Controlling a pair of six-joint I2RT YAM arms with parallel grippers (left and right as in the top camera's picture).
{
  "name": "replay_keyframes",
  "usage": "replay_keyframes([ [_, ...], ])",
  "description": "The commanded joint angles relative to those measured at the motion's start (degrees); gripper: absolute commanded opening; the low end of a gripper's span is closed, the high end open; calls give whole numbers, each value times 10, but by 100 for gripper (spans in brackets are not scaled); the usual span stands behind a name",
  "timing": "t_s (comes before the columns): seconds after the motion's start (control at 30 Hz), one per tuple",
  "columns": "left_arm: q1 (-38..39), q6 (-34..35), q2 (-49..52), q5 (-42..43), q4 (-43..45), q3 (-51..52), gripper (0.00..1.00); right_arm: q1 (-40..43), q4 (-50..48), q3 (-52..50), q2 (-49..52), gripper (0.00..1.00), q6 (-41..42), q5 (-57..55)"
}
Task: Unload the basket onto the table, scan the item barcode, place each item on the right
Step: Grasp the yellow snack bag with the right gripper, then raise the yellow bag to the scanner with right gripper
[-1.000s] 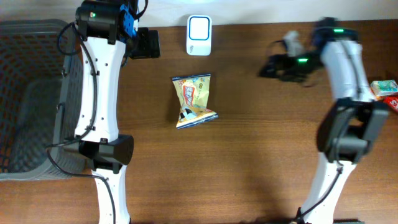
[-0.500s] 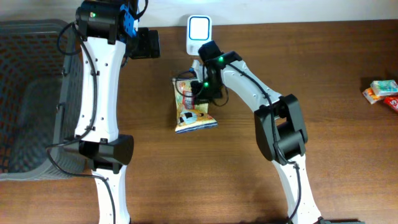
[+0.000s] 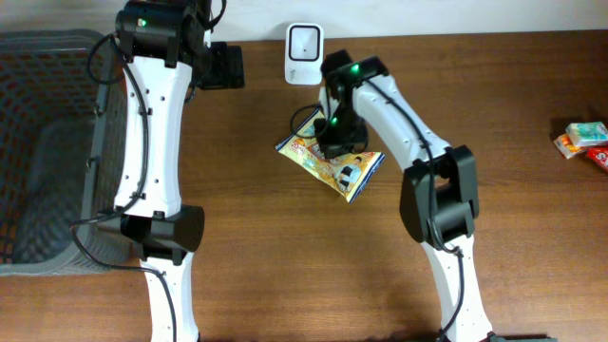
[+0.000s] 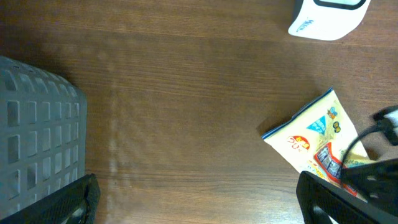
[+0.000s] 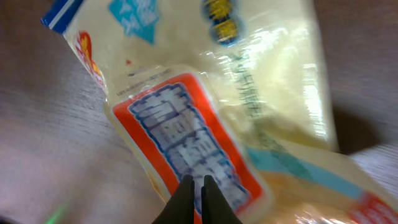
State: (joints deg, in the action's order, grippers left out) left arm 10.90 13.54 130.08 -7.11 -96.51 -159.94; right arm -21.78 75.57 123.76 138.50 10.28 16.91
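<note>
1. Basket (image 3: 38,152): grey plastic mesh at the far left edge of the table (image 3: 237,247), to the left of the left gripper. Its corner also shows in the left wrist view (image 4: 37,130).

2. Left gripper (image 3: 228,66): held above the back of the table, between the basket and the scanner. Its fingers are spread wide apart, with one dark tip in each lower corner of its wrist view (image 4: 199,208). There is nothing between them, only bare wood below.

3. Scanner (image 3: 304,41): a small white unit with a pale window, standing at the back edge of the table. It is to the right of the left gripper and just beyond the right gripper. Its lower edge shows in the left wrist view (image 4: 329,15).

4. Snack bag (image 3: 332,157): yellow film with a red label and blue corner trim, lying at an angle directly under the right gripper, near the front of the scanner but apart from it. One corner reaches into the left wrist view (image 4: 314,137). It fills the right wrist view (image 5: 205,106), where it is blurred.

5. Right gripper (image 3: 334,128): pointing down over the bag, fingertips pressed together (image 5: 199,199) and pinching the film at the red label.

6. Small packets (image 3: 584,138): green and red, at the far right edge of the table, well to the right of the right gripper.
</note>
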Motion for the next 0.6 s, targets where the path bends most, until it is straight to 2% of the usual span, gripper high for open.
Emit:
replay_keyframes([
  [0.0, -2, 5, -2, -2, 0, -2, 99, -7, -65, -92, -12, 6, -1, -7],
  [0.1, -2, 5, -2, -2, 0, -2, 99, 9, -83, -145, -12, 4, 66, -175],
  [0.17, -2, 5, -2, -2, 0, -2, 99, 21, -53, -125, -22, 5, 68, -201],
  [0.23, -2, 5, -2, -2, 0, -2, 99, 35, 14, -43, -28, 34, 66, -237],
  [0.27, -2, 5, -2, -2, 0, -2, 99, 38, 42, -6, -28, 64, 62, -242],
  [0.3, -2, 5, -2, -2, 0, -2, 99, 38, 71, 32, -28, 76, 52, -236],
  [0.37, -2, 5, -2, -2, 0, -2, 99, 30, 85, 44, -28, 79, -58, -217],
  [0.43, -2, 5, -2, -2, 0, -2, 99, 5, 95, 28, -28, 83, -209, -217],
  [0.47, -2, 5, -2, -2, 0, -2, 99, -10, 94, 17, -28, 86, -252, -219],
  [0.57, -2, 5, -2, -2, 0, -2, 99, -33, 78, -12, -28, 91, -266, -243],
])
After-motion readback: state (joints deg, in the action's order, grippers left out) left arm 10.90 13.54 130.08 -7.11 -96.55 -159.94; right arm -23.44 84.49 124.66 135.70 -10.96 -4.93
